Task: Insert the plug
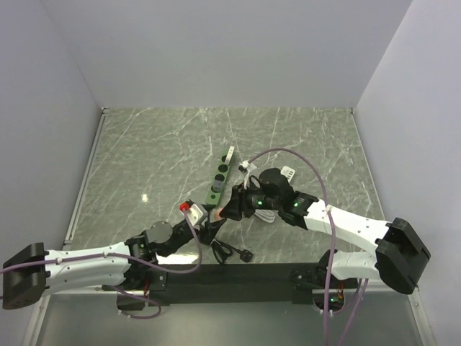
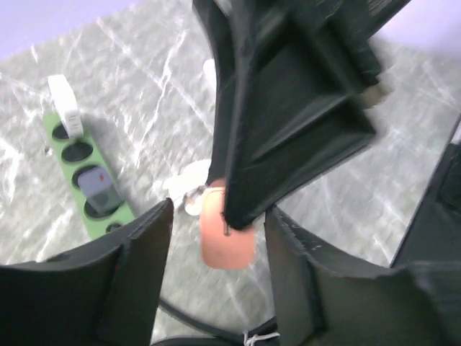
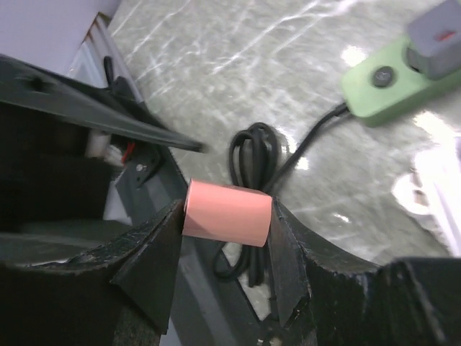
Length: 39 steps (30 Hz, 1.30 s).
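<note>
The plug (image 3: 229,216) is a short salmon-pink block, held crosswise in my right gripper (image 3: 225,209), whose fingers are shut on its two ends. In the top view the plug (image 1: 217,213) hangs well above the table, near the lower end of the green power strip (image 1: 218,182). My left gripper (image 2: 218,210) is open. Its fingers stand either side of the plug (image 2: 227,245) without touching it, and the right gripper's black finger (image 2: 288,108) crosses above. The strip (image 2: 90,180) has dark round sockets, one filled by a grey plug (image 2: 97,186).
A coiled black cable (image 3: 252,151) from the strip (image 3: 382,90) lies under the plug, near the table's front edge. A white adapter (image 1: 227,153) sits at the strip's far end. Another white plug (image 1: 288,173) and a white cord (image 1: 248,166) lie by the right arm.
</note>
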Available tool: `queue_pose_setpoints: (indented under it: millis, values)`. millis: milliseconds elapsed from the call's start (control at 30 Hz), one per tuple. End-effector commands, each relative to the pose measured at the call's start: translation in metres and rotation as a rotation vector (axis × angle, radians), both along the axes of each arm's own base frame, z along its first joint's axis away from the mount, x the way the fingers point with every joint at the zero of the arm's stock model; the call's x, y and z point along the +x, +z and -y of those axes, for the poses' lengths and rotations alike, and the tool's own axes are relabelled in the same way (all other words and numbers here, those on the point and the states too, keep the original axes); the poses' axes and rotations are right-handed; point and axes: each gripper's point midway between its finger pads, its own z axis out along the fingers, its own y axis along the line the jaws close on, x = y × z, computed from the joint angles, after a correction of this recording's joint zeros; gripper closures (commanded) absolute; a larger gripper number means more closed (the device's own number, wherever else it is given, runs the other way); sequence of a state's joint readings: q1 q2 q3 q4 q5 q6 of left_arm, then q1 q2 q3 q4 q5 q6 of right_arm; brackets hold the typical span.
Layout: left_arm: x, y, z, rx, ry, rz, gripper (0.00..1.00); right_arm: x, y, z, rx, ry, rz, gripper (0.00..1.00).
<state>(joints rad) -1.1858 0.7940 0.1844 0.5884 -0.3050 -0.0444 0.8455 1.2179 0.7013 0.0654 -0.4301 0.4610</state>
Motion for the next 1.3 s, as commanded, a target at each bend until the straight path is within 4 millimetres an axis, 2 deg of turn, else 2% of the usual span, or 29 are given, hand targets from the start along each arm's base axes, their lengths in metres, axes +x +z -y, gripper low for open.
queue_pose_setpoints:
  millis: [0,167,500,600,933,1033,1067,1267]
  values:
    - [0.001,0.046,0.0,-0.171,0.007,0.068,0.38,0.002,0.01,0.004,0.078,-0.006,-0.016,1.0]
    - [-0.006,0.05,0.003,-0.186,-0.041,0.083,0.37,0.004,0.022,0.006,0.155,-0.004,-0.028,1.0]
    - [-0.018,0.05,0.007,-0.206,-0.11,0.104,0.37,0.0,0.08,0.009,0.344,-0.007,0.005,1.0]
    - [-0.02,0.054,0.005,-0.225,-0.118,0.115,0.36,-0.004,0.091,0.008,0.377,0.009,0.009,1.0]
    - [-0.017,0.07,0.01,-0.258,-0.114,0.156,0.37,-0.021,0.1,0.006,0.46,0.093,-0.035,1.0]
    - [-0.016,0.071,0.011,-0.265,-0.11,0.159,0.42,-0.023,0.098,0.006,0.461,0.101,-0.043,1.0]
    - [-0.015,0.072,0.011,-0.269,-0.108,0.161,0.47,-0.025,0.099,0.006,0.467,0.108,-0.04,1.0]
    - [-0.015,0.073,0.015,-0.257,-0.119,0.197,0.64,-0.03,0.102,0.005,0.487,0.139,-0.057,1.0]
